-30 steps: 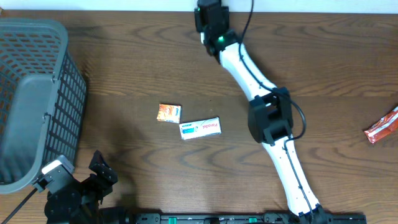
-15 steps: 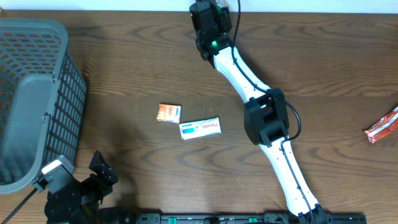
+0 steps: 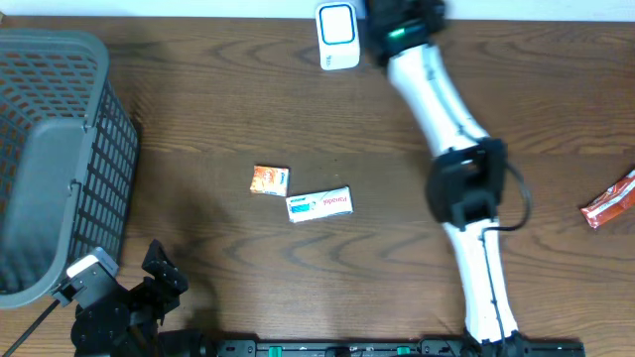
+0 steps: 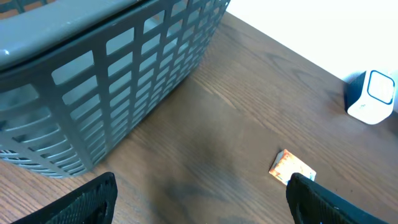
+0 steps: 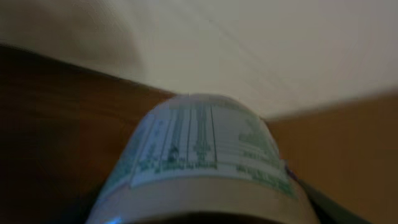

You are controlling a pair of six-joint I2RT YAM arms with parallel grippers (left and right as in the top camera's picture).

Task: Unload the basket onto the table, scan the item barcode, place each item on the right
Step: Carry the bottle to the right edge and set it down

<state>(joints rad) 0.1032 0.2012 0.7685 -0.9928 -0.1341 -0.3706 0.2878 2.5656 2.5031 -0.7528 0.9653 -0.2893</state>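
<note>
the round labelled item (image 5: 199,155) fills the right wrist view, its print blurred, and the right tool (image 3: 399,12) seems clamped on it at the far edge of the bench (image 3: 198,99). a second ago that arm hung over the scanner (image 3: 337,37); it has since swung right and bared it, so the pass is likely over, read or not. the left tool (image 4: 200,190) rests with jaws apart beside the basket (image 3: 60,149).

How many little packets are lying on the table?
3. An orange box lies mid-table, a white box sits just right of it and a bit nearer the robot, and a red packet is at the right edge. The basket may hide more.
</note>
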